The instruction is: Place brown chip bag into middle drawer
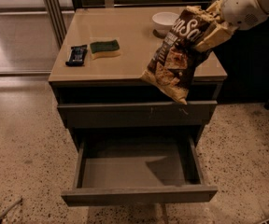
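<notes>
My gripper [213, 26] comes in from the upper right and is shut on the top end of the brown chip bag [179, 57]. The bag hangs tilted in the air over the right front edge of the cabinet top, its tan lower end pointing down toward the drawers. The middle drawer [139, 171] is pulled open below, with a flat grey floor and nothing in it. The bag is above it and toward its right side.
The cabinet top [125, 36] holds a white bowl [165, 20] at the back right, a green-and-yellow sponge [104, 48] and a small dark snack bar [76, 55] at the left. A shut drawer front [134, 113] sits above the open one. Speckled floor surrounds the cabinet.
</notes>
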Robot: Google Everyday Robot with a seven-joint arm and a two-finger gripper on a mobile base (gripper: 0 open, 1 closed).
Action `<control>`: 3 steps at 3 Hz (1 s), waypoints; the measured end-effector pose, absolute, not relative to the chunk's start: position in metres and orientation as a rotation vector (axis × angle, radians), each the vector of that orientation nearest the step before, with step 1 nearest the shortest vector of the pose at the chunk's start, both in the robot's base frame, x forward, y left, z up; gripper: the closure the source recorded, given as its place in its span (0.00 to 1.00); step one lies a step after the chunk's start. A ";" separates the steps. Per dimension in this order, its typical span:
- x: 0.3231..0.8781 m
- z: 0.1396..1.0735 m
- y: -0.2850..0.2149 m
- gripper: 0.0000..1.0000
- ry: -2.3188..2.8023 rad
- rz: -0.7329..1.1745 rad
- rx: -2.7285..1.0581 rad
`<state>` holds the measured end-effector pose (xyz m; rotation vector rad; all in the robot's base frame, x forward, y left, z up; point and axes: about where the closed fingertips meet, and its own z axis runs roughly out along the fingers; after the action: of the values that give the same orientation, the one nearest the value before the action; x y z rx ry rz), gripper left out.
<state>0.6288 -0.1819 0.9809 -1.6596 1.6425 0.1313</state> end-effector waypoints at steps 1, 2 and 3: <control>0.597 0.970 -0.173 1.00 1.619 0.181 -1.737; 0.560 0.942 -0.175 1.00 1.629 0.215 -1.768; 0.531 0.904 -0.194 1.00 1.655 0.139 -1.761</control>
<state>0.5310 -0.1942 0.9036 -1.7610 1.6546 0.1394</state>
